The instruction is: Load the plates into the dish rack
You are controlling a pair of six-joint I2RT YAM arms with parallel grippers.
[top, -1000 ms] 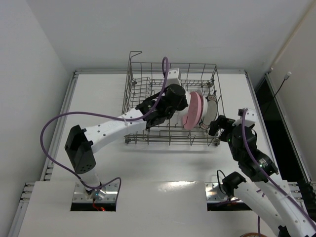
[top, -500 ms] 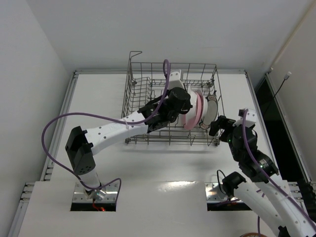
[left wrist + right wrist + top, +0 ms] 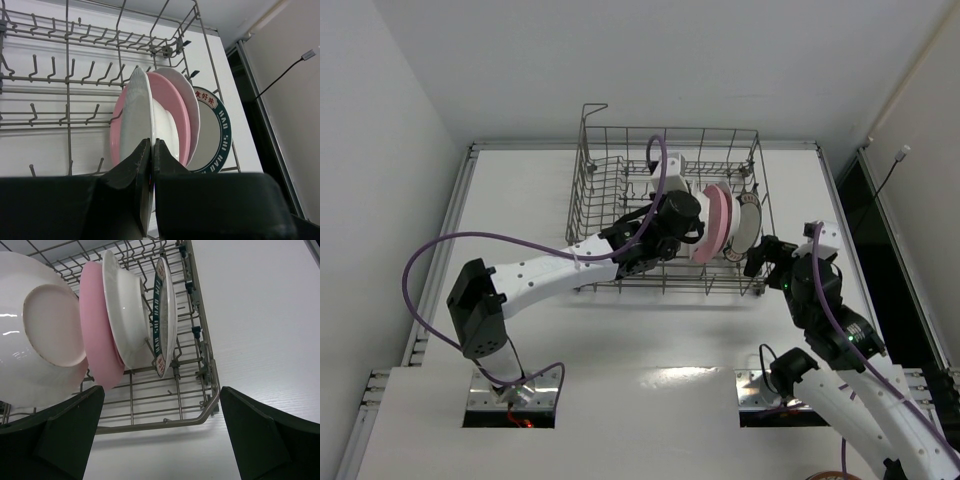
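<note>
- The white plate (image 3: 136,112) stands on edge inside the dish rack (image 3: 75,67), and our left gripper (image 3: 151,150) is clamped on its near rim
- Just right of that gripper we see the pink plate (image 3: 175,115), a second white plate (image 3: 189,97), then the patterned plate (image 3: 222,137)
- Our right gripper (image 3: 162,390) hangs with its jaws wide apart and holds nothing, with the rack's corner just ahead of it

Plates (image 3: 100,330) upright in dish rack (image 3: 150,425) — right end, close-packed
</note>
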